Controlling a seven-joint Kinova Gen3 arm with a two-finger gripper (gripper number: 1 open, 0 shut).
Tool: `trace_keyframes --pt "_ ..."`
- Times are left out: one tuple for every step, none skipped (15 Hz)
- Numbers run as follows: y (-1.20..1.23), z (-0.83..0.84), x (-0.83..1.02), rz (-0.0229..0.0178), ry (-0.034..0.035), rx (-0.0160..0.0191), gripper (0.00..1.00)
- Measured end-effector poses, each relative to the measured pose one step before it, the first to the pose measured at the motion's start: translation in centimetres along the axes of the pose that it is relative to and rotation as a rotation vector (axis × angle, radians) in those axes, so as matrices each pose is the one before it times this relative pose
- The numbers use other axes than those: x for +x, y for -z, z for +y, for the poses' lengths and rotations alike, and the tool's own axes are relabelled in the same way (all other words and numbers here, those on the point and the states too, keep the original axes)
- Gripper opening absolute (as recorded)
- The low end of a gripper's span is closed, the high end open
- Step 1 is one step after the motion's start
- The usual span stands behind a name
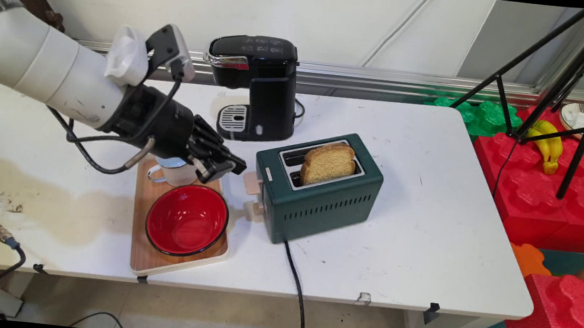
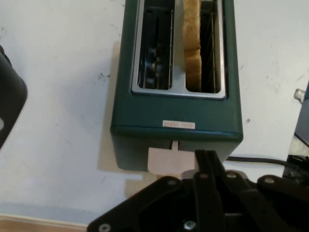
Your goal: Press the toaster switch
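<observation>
The gripper (image 1: 228,166), its fingers pressed together with nothing between them, is hanging over the tray's (image 1: 143,262) far end, just beside the green toaster's (image 1: 320,203) lever (image 2: 166,159), while bread (image 1: 328,163) is sticking up from one slot and bare table (image 1: 440,224) is lying beyond.

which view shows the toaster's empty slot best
The hand view: it looks straight down into the toaster, so the empty slot shows its inner wires beside the bread. The main view shows the slot only at a slant, mostly hidden behind the bread.
</observation>
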Motion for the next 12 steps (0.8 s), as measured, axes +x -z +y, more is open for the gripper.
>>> trace_keyframes --pt "-0.266 -0.052 -0.221 -0.00050 0.00305 -0.00064 0.00" --pt "-0.267 -0.047 -0.183 -0.00094 0.00331 -0.00016 0.00" --pt "-0.223 -0.040 -0.146 -0.00054 0.00274 -0.00019 0.00" --pt "-0.253 -0.045 -0.149 -0.00084 0.00240 -0.00033 0.00" --pt "-0.192 -0.040 -0.108 -0.00028 0.00137 -0.00017 0.00" --pt "-0.304 -0.081 -0.197 0.00039 0.00149 0.00116 0.00" --pt "-0.245 -0.066 -0.156 0.00106 0.00076 0.00136 0.00" --pt "-0.294 -0.088 -0.187 0.00241 0.00029 0.00279 0.00" --pt "-0.307 -0.092 -0.162 0.00252 0.00040 0.00286 0.00" --pt "-0.364 -0.110 -0.180 0.00207 0.00150 0.00368 0.00" --pt "-0.405 -0.108 -0.143 0.00227 0.00189 0.00227 0.00" --pt "-0.333 -0.077 -0.116 0.00177 0.00285 0.00104 0.00"
